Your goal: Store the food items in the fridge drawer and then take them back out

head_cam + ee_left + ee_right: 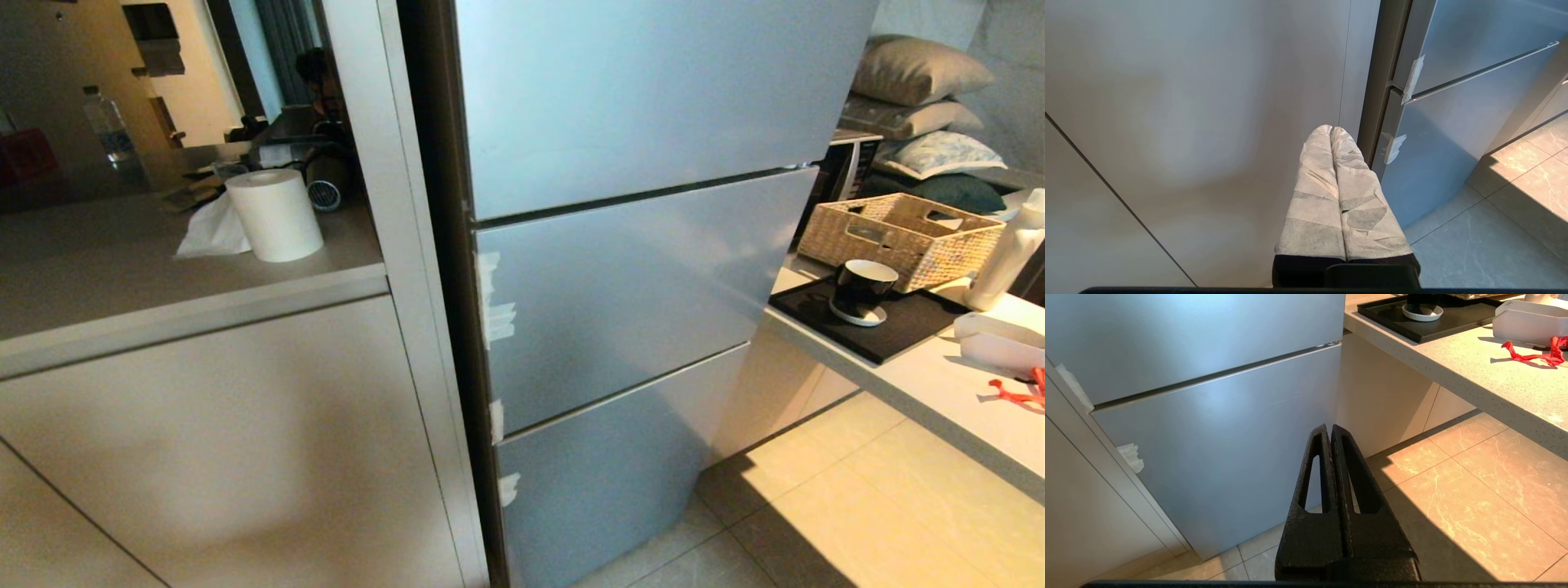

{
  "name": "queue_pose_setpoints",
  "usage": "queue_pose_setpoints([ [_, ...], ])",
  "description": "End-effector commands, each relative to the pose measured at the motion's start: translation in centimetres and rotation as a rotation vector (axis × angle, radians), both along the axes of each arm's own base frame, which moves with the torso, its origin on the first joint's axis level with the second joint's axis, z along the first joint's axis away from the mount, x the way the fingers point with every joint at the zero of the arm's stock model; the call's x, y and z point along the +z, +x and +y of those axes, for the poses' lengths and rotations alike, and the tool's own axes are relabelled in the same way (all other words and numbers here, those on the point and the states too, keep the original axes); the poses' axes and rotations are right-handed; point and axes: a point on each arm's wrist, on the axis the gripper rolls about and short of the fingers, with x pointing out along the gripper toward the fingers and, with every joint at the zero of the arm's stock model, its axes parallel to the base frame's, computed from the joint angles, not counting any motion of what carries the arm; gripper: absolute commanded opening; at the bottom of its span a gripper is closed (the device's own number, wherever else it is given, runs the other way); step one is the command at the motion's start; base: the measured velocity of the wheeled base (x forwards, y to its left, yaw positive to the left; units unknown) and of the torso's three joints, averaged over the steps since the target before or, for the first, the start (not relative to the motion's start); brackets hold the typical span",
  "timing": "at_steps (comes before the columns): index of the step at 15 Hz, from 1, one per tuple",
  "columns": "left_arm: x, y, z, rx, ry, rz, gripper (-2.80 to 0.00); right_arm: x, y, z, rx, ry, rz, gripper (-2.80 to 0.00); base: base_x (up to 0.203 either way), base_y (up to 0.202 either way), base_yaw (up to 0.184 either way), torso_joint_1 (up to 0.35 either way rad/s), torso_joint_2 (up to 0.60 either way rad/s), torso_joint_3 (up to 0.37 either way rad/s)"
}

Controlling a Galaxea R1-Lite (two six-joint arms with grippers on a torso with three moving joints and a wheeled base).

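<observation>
In front of the shut fridge (637, 286): nothing opened yet. Left gripper (1331, 130) pinched shut and empty, low by the cabinet (1188, 122); right gripper (1329, 428) likewise, low before the bottom panel (1220, 449). Best to spread one gripper first, then pull a panel edge squarely. Drawer hidden behind the panels; no food visible, only a red ribbon (1531, 354) on the counter (1453, 363).
</observation>
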Motion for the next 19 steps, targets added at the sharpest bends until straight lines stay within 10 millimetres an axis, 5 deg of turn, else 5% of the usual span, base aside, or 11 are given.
queue_pose_setpoints([
  [1,0.00,0.00,0.00,0.001,0.000,0.000,-2.80,0.01,0.01,0.00,0.000,0.001,0.002,-2.80,0.000,0.000,0.000,0.000,0.00,0.000],
  [19,0.00,0.00,0.00,0.001,0.000,0.000,-2.80,-0.04,0.01,0.01,0.003,0.001,0.006,-2.80,0.000,0.000,0.000,0.000,0.00,0.000],
])
